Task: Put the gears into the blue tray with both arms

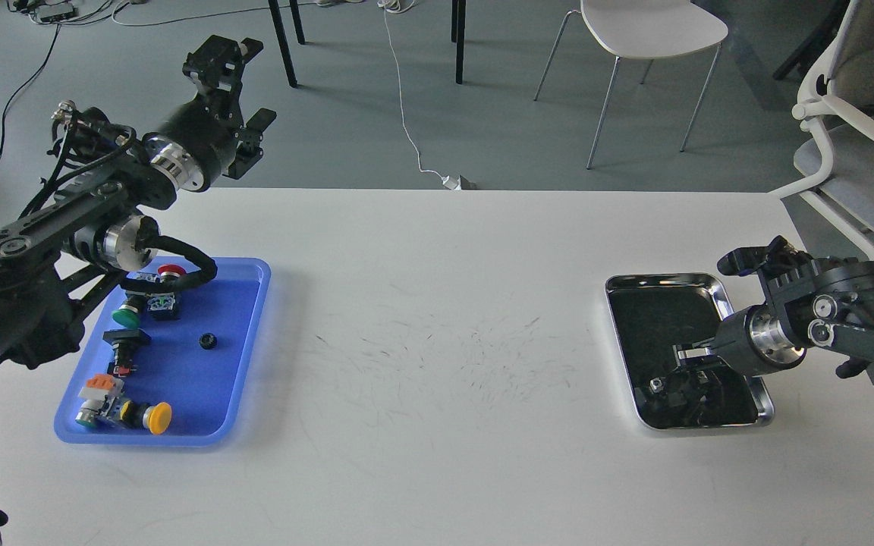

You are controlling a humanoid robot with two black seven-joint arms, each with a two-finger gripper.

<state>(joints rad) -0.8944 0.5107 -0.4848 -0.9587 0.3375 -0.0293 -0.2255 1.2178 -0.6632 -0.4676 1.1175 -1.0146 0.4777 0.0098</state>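
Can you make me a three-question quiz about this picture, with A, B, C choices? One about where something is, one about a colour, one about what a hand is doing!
1. Where is the small black gear?
A. In the blue tray
B. On the bare table
C. On the chair

2. What colour is the push-button cap nearest the blue tray's front edge?
A. Purple
B. Yellow
C. White

3. What is the left hand doing?
A. Gripping a gear
B. Pressing a button
C. Raised, open and empty

Answers: 1 A, the gear lies on the tray floor. 2 B, the cap is yellow. 3 C, its fingers are spread with nothing between them.
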